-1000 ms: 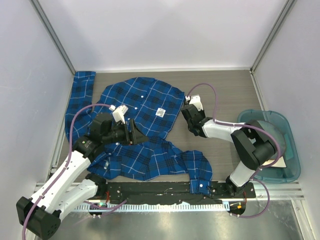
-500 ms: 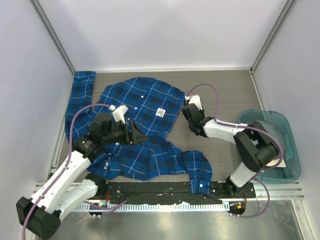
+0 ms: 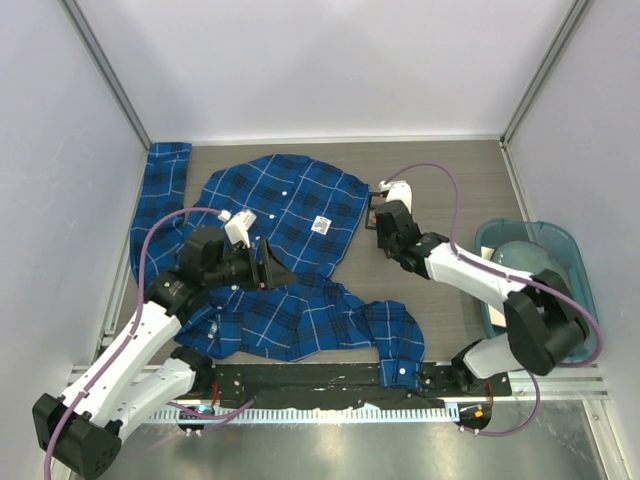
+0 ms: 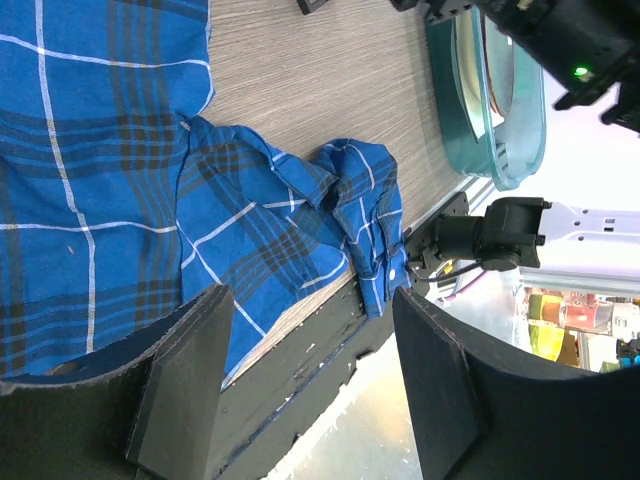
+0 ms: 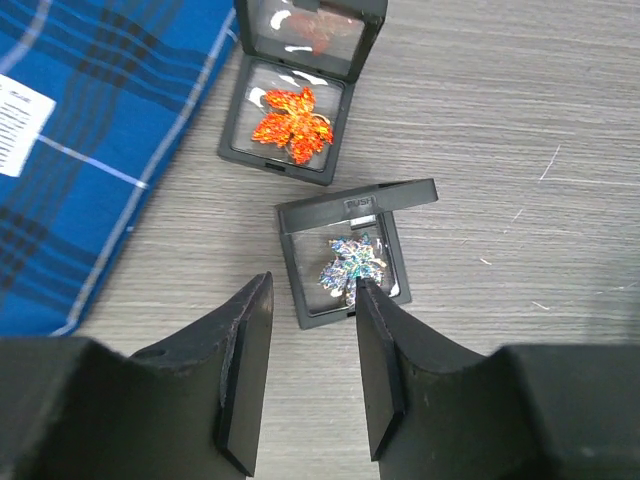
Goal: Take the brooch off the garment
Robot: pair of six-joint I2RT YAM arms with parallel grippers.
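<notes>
Right end effector (image 5: 308, 300) – jaws are seen apart with nothing gripped, hung right over the near box (image 5: 291, 270). One finger (image 5: 385, 370) overlaps the brooch (image 5: 350, 268) in the wrist view; contact can't be told. The brooch is seen lying inside that open box on the counter (image 5: 500, 120), just beside the shirt's edge and off the cloth.

The step in hand is judged to be release and clear-out. A straight lift is advised — jaws wide, no sideways drag, so the raised lid isn't clipped and the light box isn't tipped. The farther box (image 5: 233, 110) with the orange leaf (image 5: 292, 115) is not to be touched.

Left end effector (image 4: 312, 300): partly open, empty, held well above the shirt (image 3: 290, 205).

Brooch: small, leaf-like, silver-blue glitter. Shirt: blue and navy plaid with thin white lines, spread out but rumpled. A cuff (image 3: 398, 345) is bunched at the near rail, the body with its white label (image 3: 321, 225) lies mid-counter, and one sleeve (image 3: 165, 175) is run up to the far left corner.
</notes>
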